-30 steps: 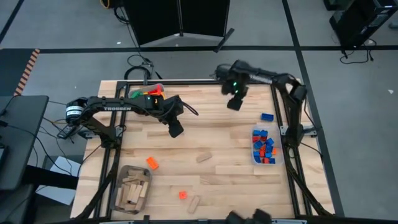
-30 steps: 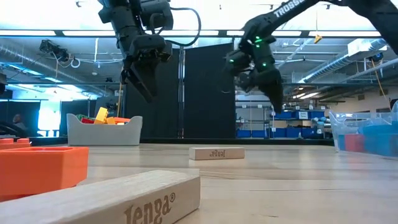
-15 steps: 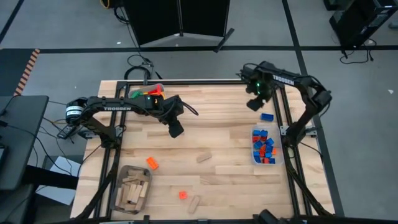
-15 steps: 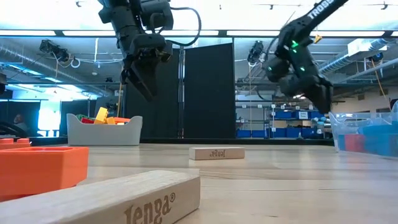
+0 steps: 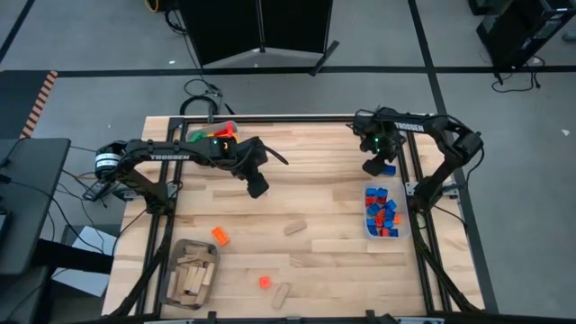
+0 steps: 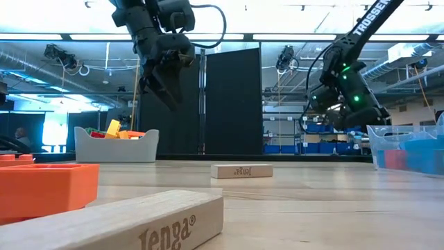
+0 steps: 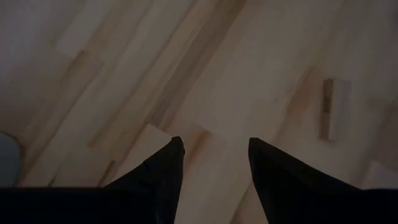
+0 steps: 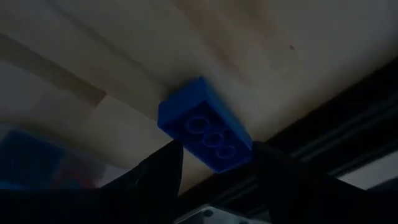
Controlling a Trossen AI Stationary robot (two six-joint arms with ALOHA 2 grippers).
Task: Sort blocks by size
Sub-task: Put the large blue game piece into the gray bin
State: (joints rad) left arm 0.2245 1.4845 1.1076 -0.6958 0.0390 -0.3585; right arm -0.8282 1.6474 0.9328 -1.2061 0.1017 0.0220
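Wooden table (image 5: 333, 202) is sitting inside a black metal frame (image 5: 419, 261). Clear plastic bin (image 5: 385, 232) is standing by the right edge of the table. Grey bin (image 6: 116, 145) is resting at the far left corner; in the low view it is showing against a dark panel (image 6: 229, 104). A brown tray (image 5: 173, 286) is lying near the front left corner. Black cables (image 5: 200, 90) are trailing over the grey floor behind the table. Ceiling light strips (image 6: 69, 37) are glowing in the room beyond.
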